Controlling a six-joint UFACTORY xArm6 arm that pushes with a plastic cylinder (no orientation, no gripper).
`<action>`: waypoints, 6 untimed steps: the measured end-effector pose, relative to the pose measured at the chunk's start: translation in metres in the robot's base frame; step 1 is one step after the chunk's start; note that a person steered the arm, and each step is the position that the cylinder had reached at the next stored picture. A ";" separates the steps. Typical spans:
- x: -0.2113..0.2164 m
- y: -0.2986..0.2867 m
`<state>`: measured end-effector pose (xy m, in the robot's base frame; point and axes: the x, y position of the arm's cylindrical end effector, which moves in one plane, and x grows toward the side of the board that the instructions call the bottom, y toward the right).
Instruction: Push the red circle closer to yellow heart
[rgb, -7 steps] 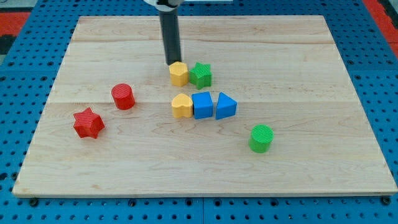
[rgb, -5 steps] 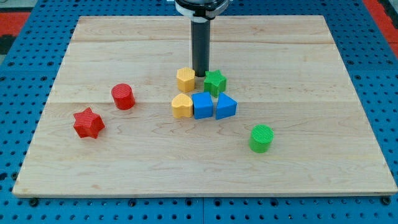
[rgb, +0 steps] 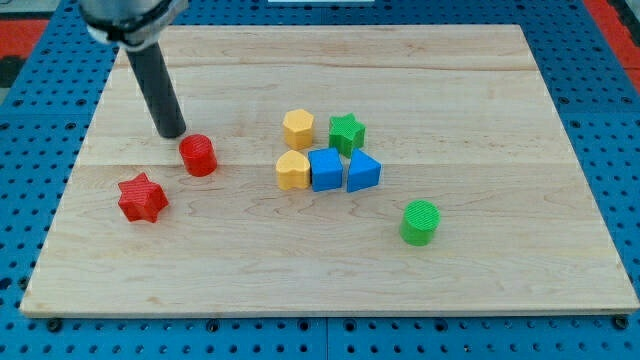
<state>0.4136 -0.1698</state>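
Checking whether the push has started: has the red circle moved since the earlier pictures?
No. The red circle sits at the same spot beside the red star. Only my tip moved, now just up-left of it.

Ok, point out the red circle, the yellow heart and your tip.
red circle (rgb: 198, 156), camera view, centre of its top and side.
yellow heart (rgb: 293, 170), camera view, middle of the block.
my tip (rgb: 172, 134), camera view, rod's very end, up-left of the red circle.
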 end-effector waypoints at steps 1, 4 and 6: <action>0.020 0.062; 0.071 0.008; 0.088 0.039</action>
<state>0.5019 -0.1307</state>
